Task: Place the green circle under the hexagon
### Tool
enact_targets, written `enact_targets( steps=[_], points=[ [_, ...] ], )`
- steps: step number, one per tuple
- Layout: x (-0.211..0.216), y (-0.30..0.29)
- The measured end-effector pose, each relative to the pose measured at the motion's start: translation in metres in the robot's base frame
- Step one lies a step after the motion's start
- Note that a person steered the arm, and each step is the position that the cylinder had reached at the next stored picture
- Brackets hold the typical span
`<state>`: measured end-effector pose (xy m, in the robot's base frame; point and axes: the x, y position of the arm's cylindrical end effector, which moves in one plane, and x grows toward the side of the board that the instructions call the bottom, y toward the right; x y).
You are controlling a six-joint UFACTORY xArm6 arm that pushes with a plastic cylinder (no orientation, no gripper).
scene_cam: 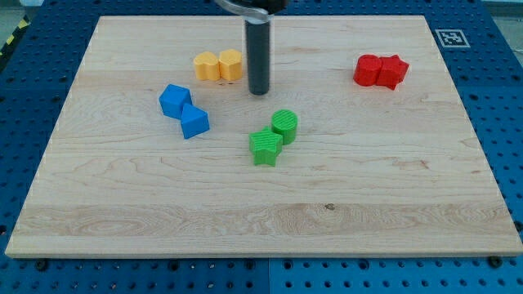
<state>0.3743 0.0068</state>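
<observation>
The green circle sits near the board's middle, touching a green star-like block at its lower left. A yellow hexagon stands at the view's top, touching a yellow heart-like block on its left. My tip rests on the board just right of and below the yellow hexagon, and above the green circle, apart from both.
Two blue blocks touch each other at the left. Two red blocks touch at the top right. The wooden board lies on a blue pegboard table.
</observation>
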Motion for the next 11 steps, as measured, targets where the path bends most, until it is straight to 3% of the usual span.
enact_targets(
  steps=[2,5,6,7,10,11],
  points=[
    [0.046,0.091],
    [0.099,0.059],
    [0.096,0.024],
    [0.067,-0.02],
    [0.027,0.028],
    [0.011,0.01]
  ],
)
